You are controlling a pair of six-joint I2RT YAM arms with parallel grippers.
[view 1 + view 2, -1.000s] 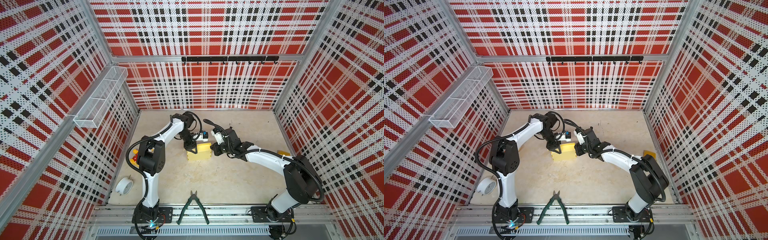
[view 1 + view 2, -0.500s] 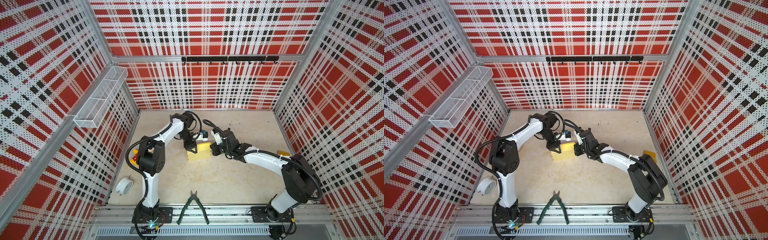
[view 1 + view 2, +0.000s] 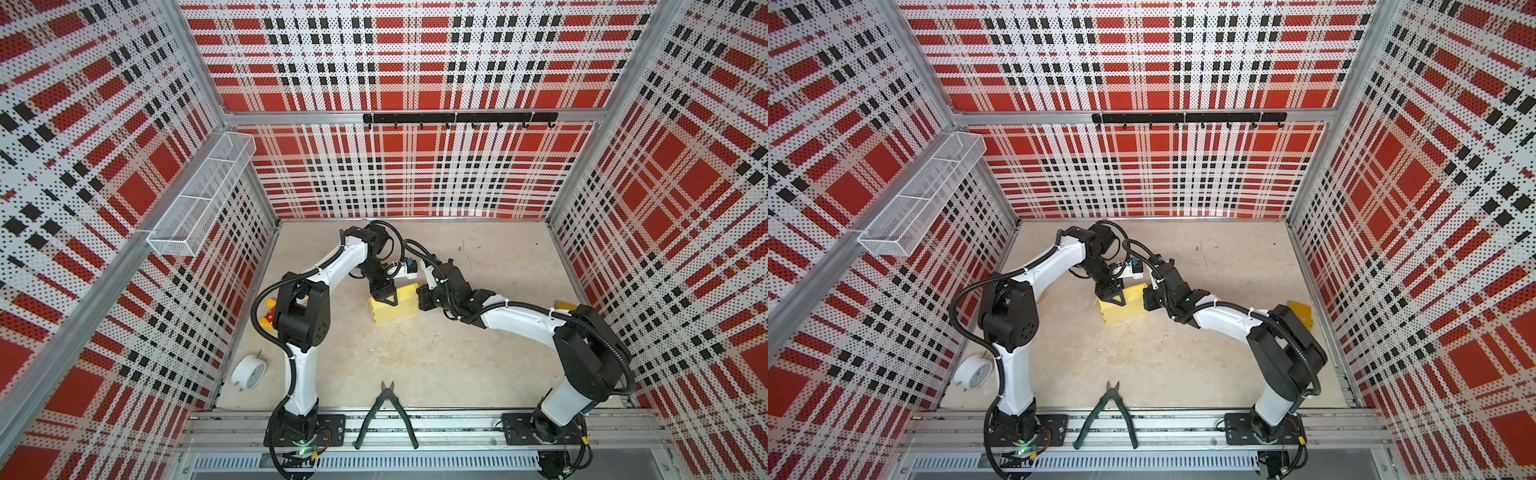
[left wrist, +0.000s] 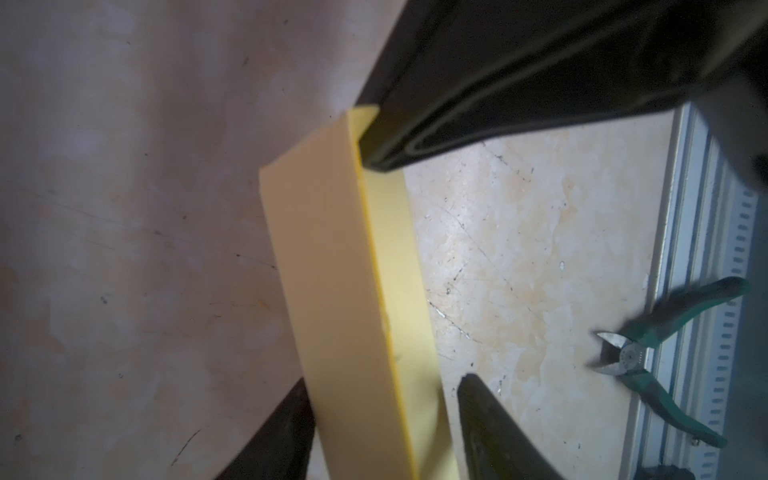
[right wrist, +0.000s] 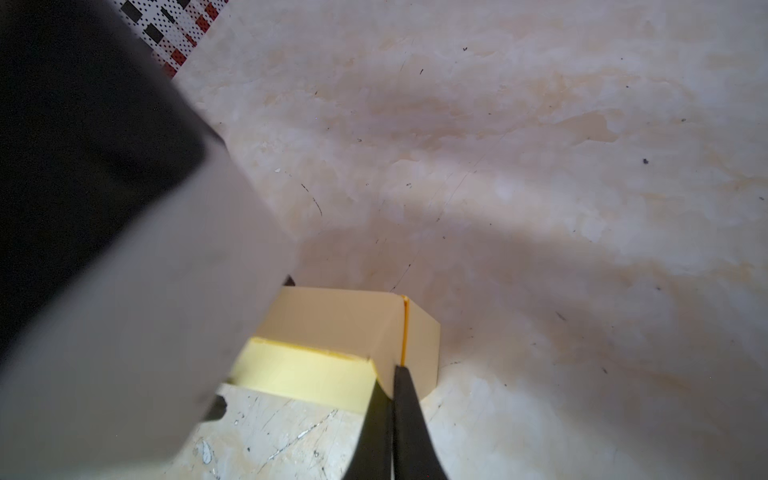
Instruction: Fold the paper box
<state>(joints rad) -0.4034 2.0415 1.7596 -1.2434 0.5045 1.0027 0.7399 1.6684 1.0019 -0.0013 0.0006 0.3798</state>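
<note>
The paper box (image 3: 395, 309) (image 3: 1126, 308), pale yellow thin cardboard, is held partly folded above the table's middle between both arms. My left gripper (image 3: 383, 297) (image 4: 384, 379) comes down over the box's back left part and is open. One upright wall (image 4: 332, 257) runs between its fingers, with a gap to one fingertip (image 4: 478, 399). My right gripper (image 3: 420, 297) (image 5: 392, 374) reaches in from the right and is shut on the thin edge (image 5: 405, 332) at the box's end. The inside of the box is mostly hidden by the arms.
Green-handled pliers (image 3: 386, 411) (image 4: 665, 345) lie at the front edge. A white alarm clock (image 3: 248, 372) lies front left. A yellow and red plush toy (image 3: 268, 316) peeks from behind the left arm. A small orange-yellow piece (image 3: 1300, 311) lies at the right wall. A wire basket (image 3: 199, 208) hangs on the left wall.
My left gripper's jaws have spread wider around the box wall. The right gripper has edged slightly left against the box's end. The box has turned a little.
</note>
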